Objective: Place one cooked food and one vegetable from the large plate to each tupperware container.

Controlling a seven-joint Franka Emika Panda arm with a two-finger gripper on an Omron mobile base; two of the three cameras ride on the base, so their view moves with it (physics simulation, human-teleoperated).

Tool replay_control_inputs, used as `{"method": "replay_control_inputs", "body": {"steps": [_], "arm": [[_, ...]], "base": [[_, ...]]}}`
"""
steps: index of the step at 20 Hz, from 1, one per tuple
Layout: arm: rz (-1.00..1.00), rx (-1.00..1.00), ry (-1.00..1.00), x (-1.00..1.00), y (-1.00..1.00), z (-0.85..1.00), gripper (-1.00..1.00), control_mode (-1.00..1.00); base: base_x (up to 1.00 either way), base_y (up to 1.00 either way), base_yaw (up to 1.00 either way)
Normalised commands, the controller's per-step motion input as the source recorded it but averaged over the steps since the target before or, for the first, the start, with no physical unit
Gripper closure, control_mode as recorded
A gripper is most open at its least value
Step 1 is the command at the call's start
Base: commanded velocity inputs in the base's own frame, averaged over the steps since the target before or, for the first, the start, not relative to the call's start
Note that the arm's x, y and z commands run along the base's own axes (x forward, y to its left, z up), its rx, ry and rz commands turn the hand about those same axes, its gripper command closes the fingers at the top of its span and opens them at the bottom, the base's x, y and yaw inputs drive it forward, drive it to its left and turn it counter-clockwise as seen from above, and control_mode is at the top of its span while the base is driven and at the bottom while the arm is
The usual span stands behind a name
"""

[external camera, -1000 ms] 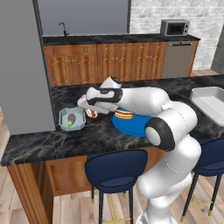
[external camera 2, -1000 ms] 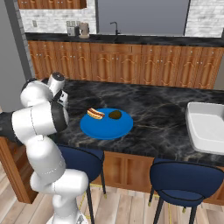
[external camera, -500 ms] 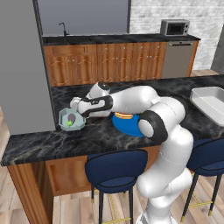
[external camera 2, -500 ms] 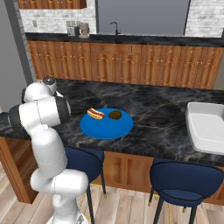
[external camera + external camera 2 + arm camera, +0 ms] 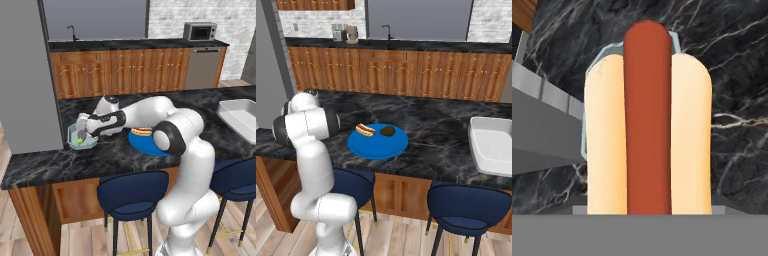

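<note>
One tupperware container (image 5: pixel 81 136), a small octagonal tub with pale translucent walls, sits on the black, white-veined marble counter (image 5: pixel 115 155), well to the left of the large plate (image 5: pixel 145 144). Inside the tub lies a purple eggplant with a green stem cap.

The gripper (image 5: pixel 85 125) hangs just over the tub's right rim. In the hand view a hot dog (image 5: pixel 647 120), a smooth red-brown sausage in a pale tan split bun, stands lengthwise straight ahead of the fingers, with the tub's grey-blue rim showing behind its top end. The fingertips themselves are hidden behind it, so how wide they stand, and whether they grip the bun, cannot be told.

The large plate (image 5: pixel 377 142) is one flat, round, glossy bright-blue disc, right of the tub near the counter's front edge. It carries two items: a second hot dog (image 5: pixel 365 130) on its left part and a dark brown rounded lump (image 5: pixel 387 131) just right of that.

Far right of the plate, one white rectangular tray (image 5: pixel 491 150) rests on the counter. Two round navy stools (image 5: pixel 466 200) stand below the counter's front edge.
</note>
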Motion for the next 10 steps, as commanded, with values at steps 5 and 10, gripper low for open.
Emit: {"method": "replay_control_inputs", "body": {"steps": [5,10], "arm": [[0.01,0.0,0.02,0.18,0.0,-0.26,1.0,-1.0],[0.02,0.0,0.03,0.3,0.0,-0.44,1.0,-1.0]], "base": [[0.0,0.0,0.0],[0.0,0.0,0.0]]}}
